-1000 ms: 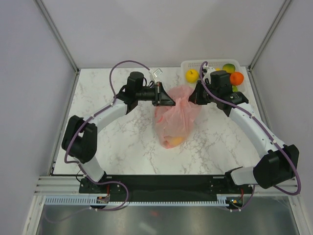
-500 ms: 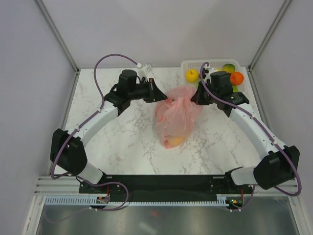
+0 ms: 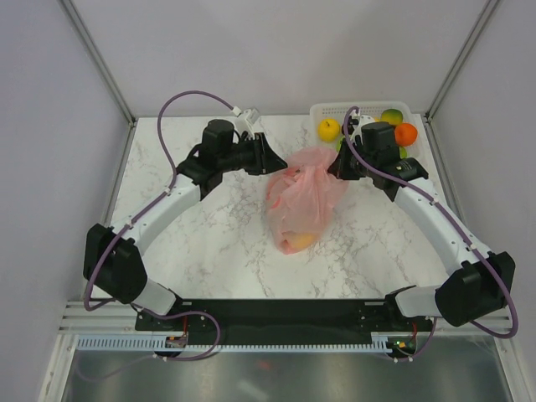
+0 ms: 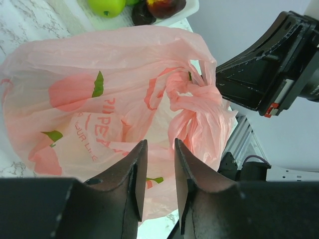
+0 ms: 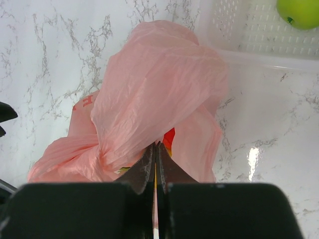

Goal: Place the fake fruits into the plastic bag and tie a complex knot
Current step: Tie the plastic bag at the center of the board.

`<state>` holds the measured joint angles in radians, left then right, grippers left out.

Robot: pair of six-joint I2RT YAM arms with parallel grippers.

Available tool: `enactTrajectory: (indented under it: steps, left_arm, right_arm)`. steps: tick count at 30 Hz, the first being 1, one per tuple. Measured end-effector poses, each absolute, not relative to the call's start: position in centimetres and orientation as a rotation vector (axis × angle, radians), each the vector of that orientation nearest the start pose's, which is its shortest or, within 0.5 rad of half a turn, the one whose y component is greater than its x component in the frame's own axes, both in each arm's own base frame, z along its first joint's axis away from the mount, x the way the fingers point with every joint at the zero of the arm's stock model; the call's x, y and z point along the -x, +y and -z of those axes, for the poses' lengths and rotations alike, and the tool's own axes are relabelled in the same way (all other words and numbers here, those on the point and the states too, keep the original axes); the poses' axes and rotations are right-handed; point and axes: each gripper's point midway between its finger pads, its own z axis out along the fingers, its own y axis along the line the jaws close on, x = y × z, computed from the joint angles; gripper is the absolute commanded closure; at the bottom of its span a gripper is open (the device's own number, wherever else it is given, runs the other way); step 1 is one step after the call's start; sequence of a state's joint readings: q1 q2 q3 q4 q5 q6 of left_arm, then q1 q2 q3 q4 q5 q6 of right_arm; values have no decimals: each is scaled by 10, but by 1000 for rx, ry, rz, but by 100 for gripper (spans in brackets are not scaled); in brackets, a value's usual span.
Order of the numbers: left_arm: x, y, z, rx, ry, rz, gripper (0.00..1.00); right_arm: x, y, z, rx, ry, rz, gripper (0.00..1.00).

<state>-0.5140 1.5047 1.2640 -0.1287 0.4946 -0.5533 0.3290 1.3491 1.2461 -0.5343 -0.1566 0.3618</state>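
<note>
plastic bag [image 3: 303, 197] sits mid-table, fake fruits [image 3: 297, 242] weighing its near end. Film is thin, limp and slippery, so we'd grab the bunched knot [image 4: 194, 102], not loose skin. left gripper [image 4: 160, 145] jaws apart, empty. right gripper [image 5: 155, 147] closed, seemingly pinching bag film.

Marble table [image 3: 209, 234], pink bag [image 3: 301, 197], white basket [image 3: 335, 105]

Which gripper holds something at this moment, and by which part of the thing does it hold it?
The right gripper pinches the plastic bag by a fold of film at its far right edge. The left gripper, jaws parted, holds nothing.
</note>
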Motion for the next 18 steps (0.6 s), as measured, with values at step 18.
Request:
enactTrajectory:
  steps: [18]
  left_arm:
    - [-303,-302,-247,-206,1976,991,61]
  right_arm:
    - [-358,168,-219,43,2284,-555,100]
